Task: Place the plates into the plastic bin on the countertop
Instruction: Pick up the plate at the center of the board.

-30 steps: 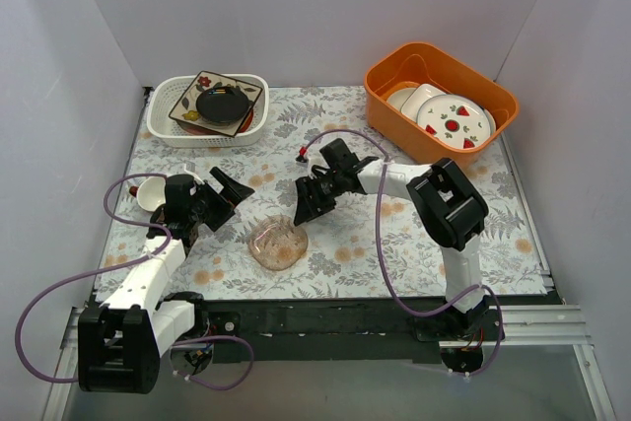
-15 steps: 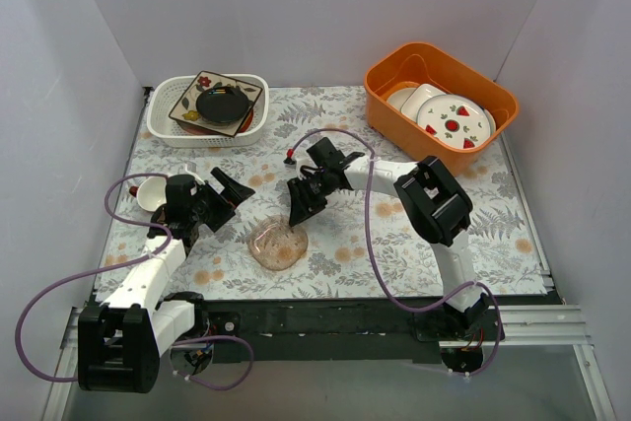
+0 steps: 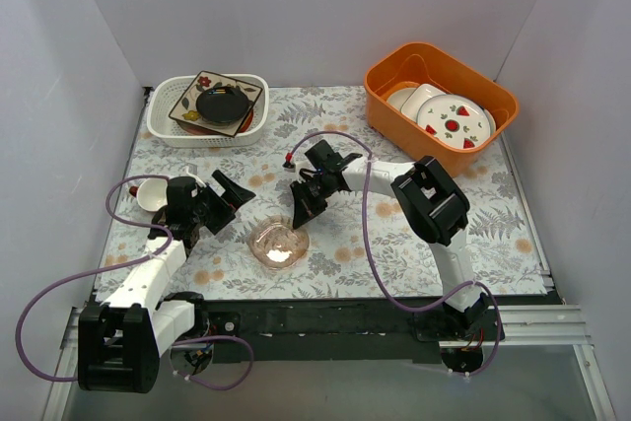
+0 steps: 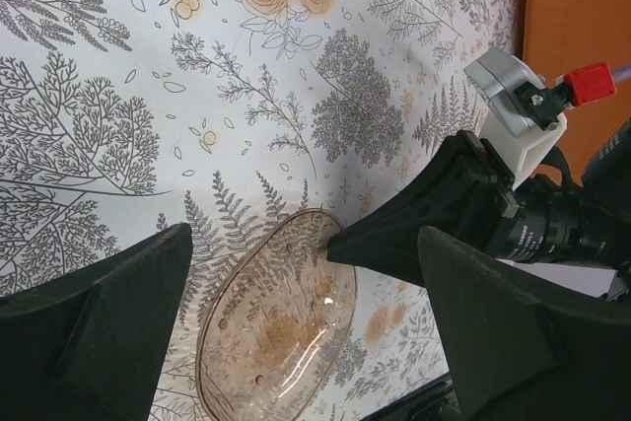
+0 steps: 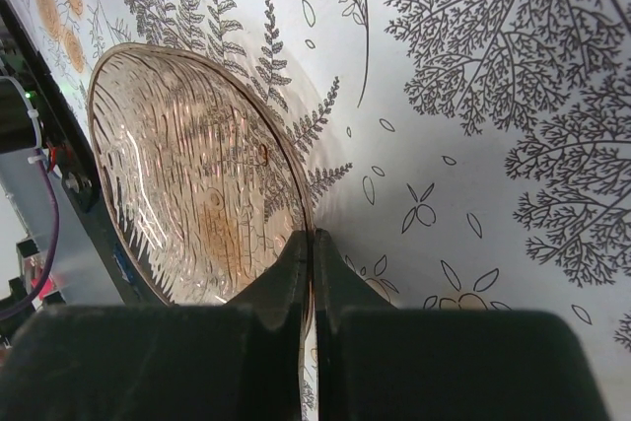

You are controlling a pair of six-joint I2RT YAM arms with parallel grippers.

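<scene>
Right gripper (image 5: 312, 245) had its fingers squeezed nearly together on the thin back right rim of the pink plate (image 3: 278, 245), a translucent ribbed glass dish. The bite was shallow, just the lip. The plate sat on the countertop (image 3: 345, 145) near the front edge, between the two arms and well apart from the plastic bin (image 3: 158, 127) at the back left. Couldn't tell whether any part of the plate was off the surface. Left gripper (image 3: 227, 202) hung just beside the plate on its left, fingers spread wide and holding nothing. The bin already held a cream flowered square plate (image 3: 193, 96) with a dark dish (image 3: 221, 104) on top and something red under them. The step in hand looked like grasp and lift of the pink plate. To do it well, probably raise slowly and let the plate hang from the pinch, since glass on a rim-only grip could swing or slip. Go high enough to pass over the bin's wall and the stack, then travel back and left, keeping off the left arm and the small white cup (image 3: 150, 194) beside it. Lower the plate until it rests on the stack before letting go; a drop risked chipping glass or knocking the dark dish. The orange tub (image 3: 394, 117) at the back right was not the target.
</scene>
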